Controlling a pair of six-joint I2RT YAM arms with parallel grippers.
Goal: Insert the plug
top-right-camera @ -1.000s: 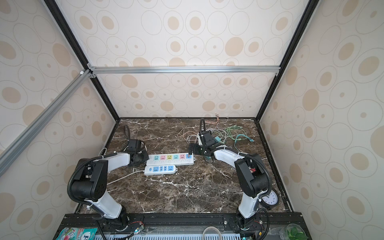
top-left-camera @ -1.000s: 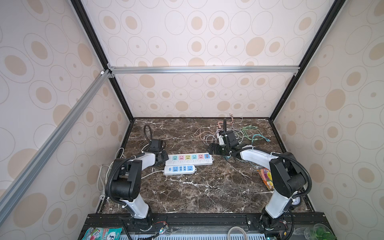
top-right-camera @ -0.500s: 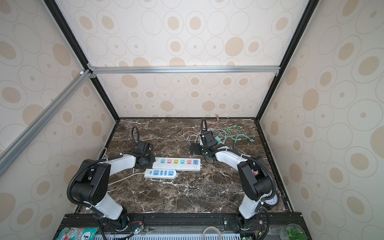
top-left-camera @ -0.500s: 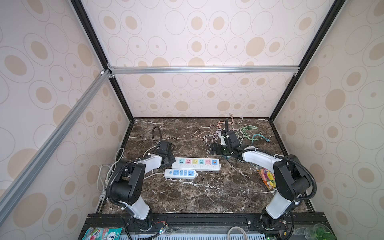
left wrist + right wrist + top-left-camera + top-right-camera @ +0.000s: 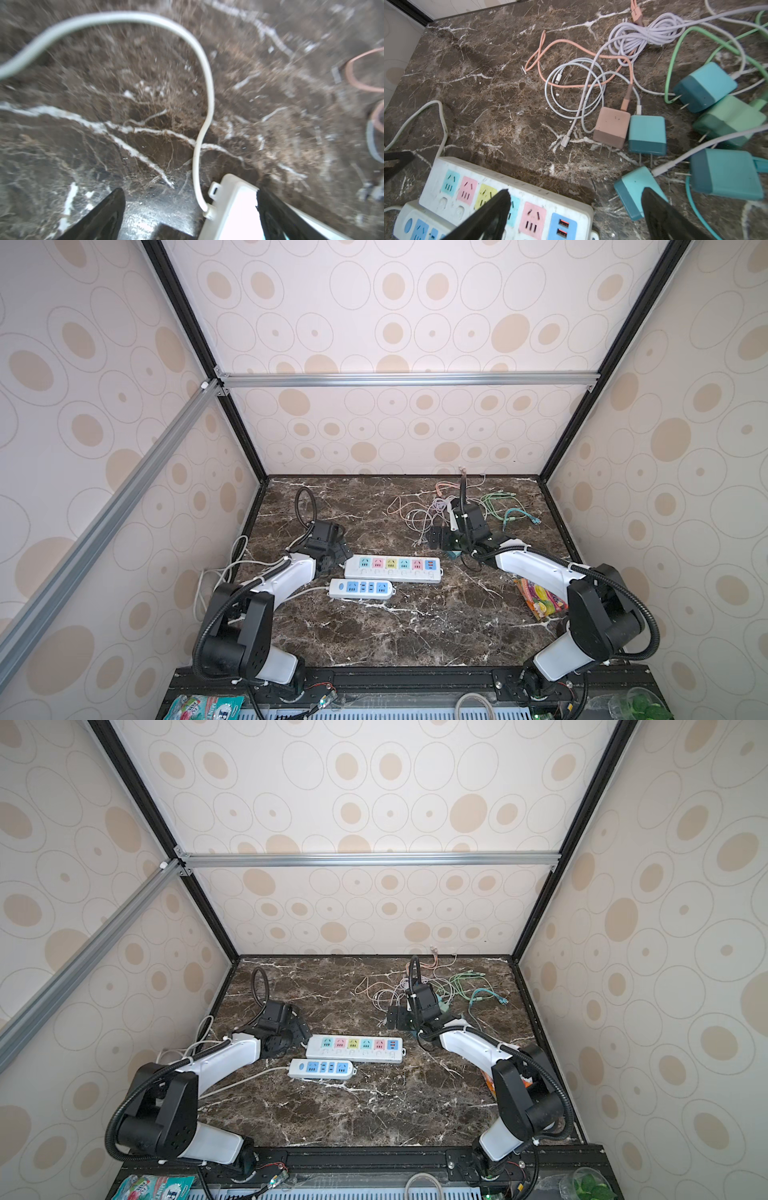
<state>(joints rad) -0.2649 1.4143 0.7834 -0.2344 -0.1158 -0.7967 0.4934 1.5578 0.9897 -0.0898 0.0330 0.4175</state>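
Note:
A white power strip with coloured sockets [image 5: 392, 568] [image 5: 355, 1048] lies mid-table, and a smaller white strip with blue sockets [image 5: 360, 588] [image 5: 322, 1068] lies just in front of it. My left gripper [image 5: 338, 553] [image 5: 191, 207] is open at the big strip's left end. In the left wrist view the strip's corded end [image 5: 230, 207] sits between the jaws, against one finger. My right gripper [image 5: 436, 537] [image 5: 575, 207] hangs open over the strip's right end [image 5: 529, 216]. A teal plug [image 5: 631, 191] lies flat beside one finger. A pink plug [image 5: 610, 129] and another teal plug [image 5: 646, 135] lie farther out.
Tangled pink, white and lilac cables [image 5: 428, 510] and green cables [image 5: 507, 510] cover the back right of the table. More teal and green plugs [image 5: 724, 172] lie there. A colourful snack packet [image 5: 540, 599] lies beside the right arm. White cords [image 5: 224, 572] pile up at the left wall.
The left gripper slid the big strip to the right and slightly forward, then opened from shut. The right gripper stayed open and hardly moved.

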